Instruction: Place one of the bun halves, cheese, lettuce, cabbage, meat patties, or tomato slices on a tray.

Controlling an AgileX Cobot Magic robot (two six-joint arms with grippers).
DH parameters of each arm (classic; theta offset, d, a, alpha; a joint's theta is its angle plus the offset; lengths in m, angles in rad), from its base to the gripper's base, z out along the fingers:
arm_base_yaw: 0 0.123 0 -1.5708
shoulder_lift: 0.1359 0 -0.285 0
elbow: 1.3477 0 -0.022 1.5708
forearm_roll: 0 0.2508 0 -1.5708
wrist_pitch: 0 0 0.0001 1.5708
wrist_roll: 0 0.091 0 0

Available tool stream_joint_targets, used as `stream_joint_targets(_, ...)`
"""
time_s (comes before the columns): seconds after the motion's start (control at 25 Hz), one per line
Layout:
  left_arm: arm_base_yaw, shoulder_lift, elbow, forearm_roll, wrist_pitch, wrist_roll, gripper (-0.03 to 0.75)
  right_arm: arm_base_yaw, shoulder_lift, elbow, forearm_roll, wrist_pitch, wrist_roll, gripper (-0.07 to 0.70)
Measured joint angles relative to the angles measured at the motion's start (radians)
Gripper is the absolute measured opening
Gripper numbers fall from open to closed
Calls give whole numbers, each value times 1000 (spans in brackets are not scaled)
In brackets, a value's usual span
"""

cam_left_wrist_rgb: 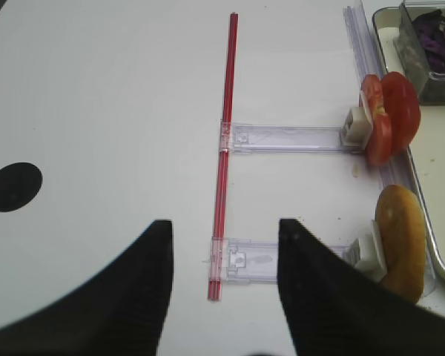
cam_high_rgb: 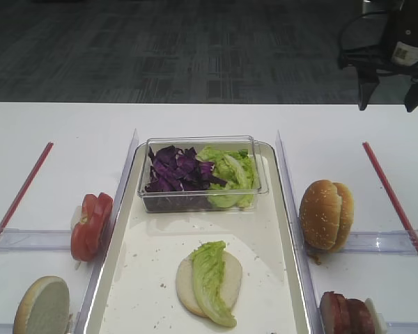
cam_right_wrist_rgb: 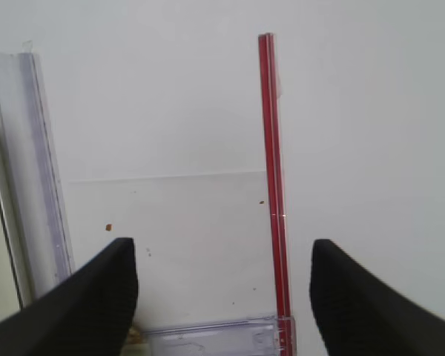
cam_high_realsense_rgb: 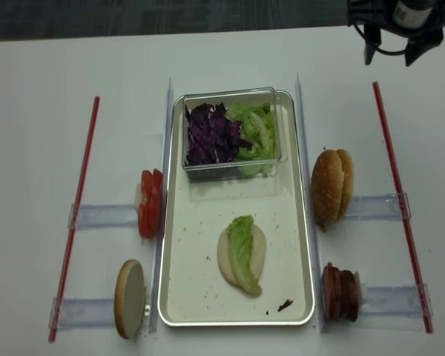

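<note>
The right claw (cam_right_wrist_rgb: pixel 221 297) stood wide and empty over the white surface (cam_right_wrist_rgb: pixel 170 96), at the tray's two o'clock. The left claw (cam_left_wrist_rgb: pixel 224 289) likewise stood wide and empty, at nine o'clock. On the tray (cam_high_realsense_rgb: pixel 200 297), one bun half (cam_high_realsense_rgb: pixel 241 254) carried a lettuce leaf (cam_high_realsense_rgb: pixel 243 248).

Judgement: next ingredient pending; the sesame bun, at three o'clock, seemed nearest the right claw. No legible writing.

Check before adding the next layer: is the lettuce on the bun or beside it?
On it: the lettuce lies across the bun on the tray.
</note>
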Motion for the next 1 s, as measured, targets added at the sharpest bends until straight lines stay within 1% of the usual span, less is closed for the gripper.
stream_joint_targets(0.32,0,0,0,0,0,0,302,-51,0,0,0,0,-34,519)
stream_joint_targets(0.88,0,0,0,0,0,0,302,-58,-2,0,18,2,-46,510)
stream_joint_targets(1.0,0,0,0,0,0,0,302,-58,-27,30,9,0,-53,509)
